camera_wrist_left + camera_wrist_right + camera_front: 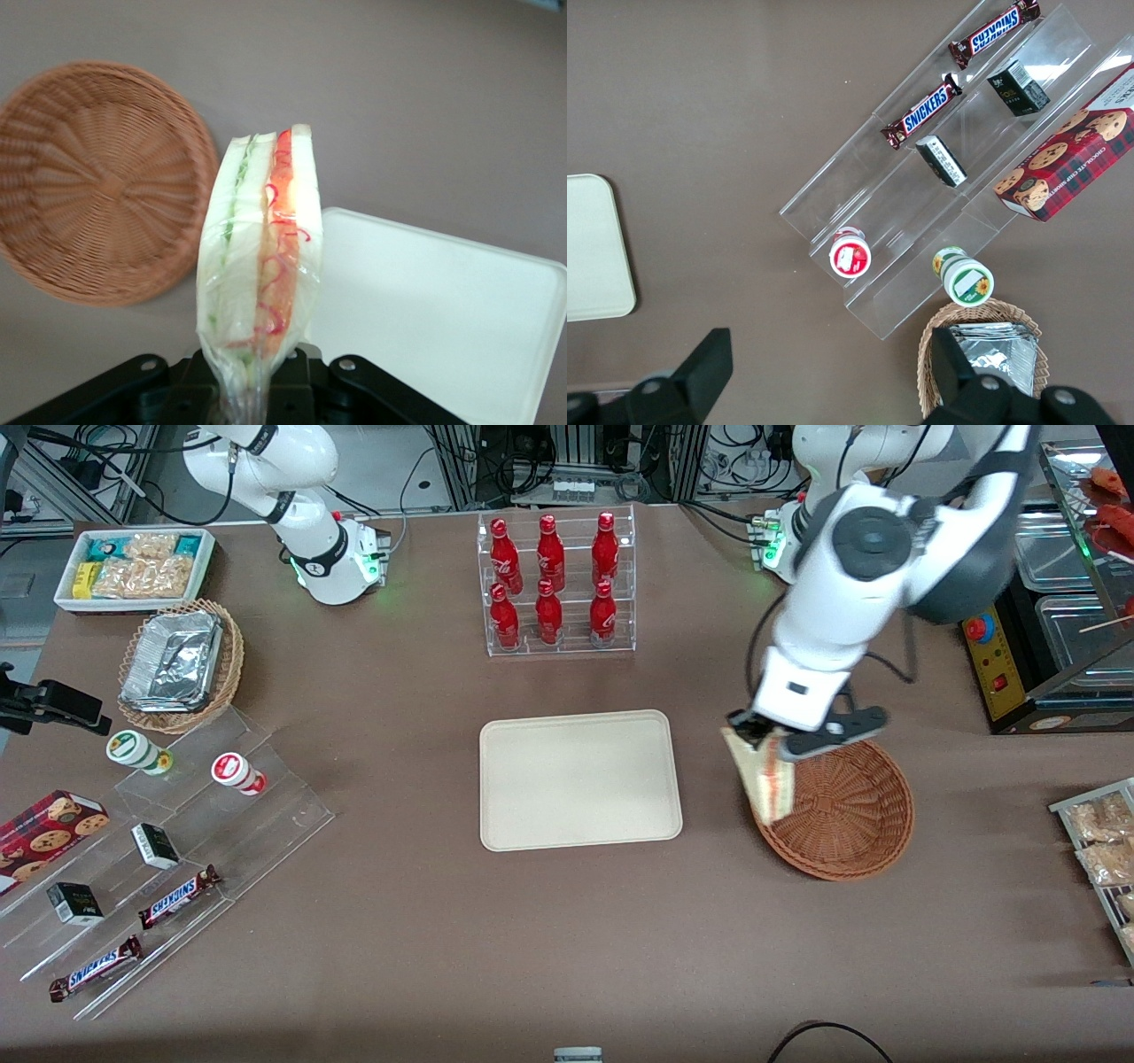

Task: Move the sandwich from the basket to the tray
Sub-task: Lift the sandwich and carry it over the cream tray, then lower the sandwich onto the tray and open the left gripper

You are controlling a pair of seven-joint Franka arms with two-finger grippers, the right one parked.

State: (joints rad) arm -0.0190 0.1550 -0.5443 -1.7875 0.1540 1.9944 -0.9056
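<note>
Wicker, plastic and clear acrylic make up most of what I see on the brown matte tabletop (399, 921). Starting at the parked arm's end, stepped acrylic shelves (177, 859) carry glossy-wrapped Snickers bars (177, 896), and a lighter tan woven basket with crinkled foil containers (177, 662) stands farther from my front camera than the shelves. In the middle stands a transparent rack of red bottles (556, 584), and nearer to the camera lies the tray (580, 779), a flat cream rectangle with rounded corners and a low, smooth rim, nothing on it. Toward the working arm's end, my gripper (772, 746) hangs above the basket's rim on the tray's side, its fingers closed on one end of the sandwich (766, 781), a triangular wedge in shiny clear film. My wrist camera shows the pale bread layers edge-on, with a green stripe and a red-orange one running lengthwise. The wedge is lifted clear of the basket (846, 815), a round, shallow, reddish-brown bowl with tight concentric weave, lying just beside the tray.
</note>
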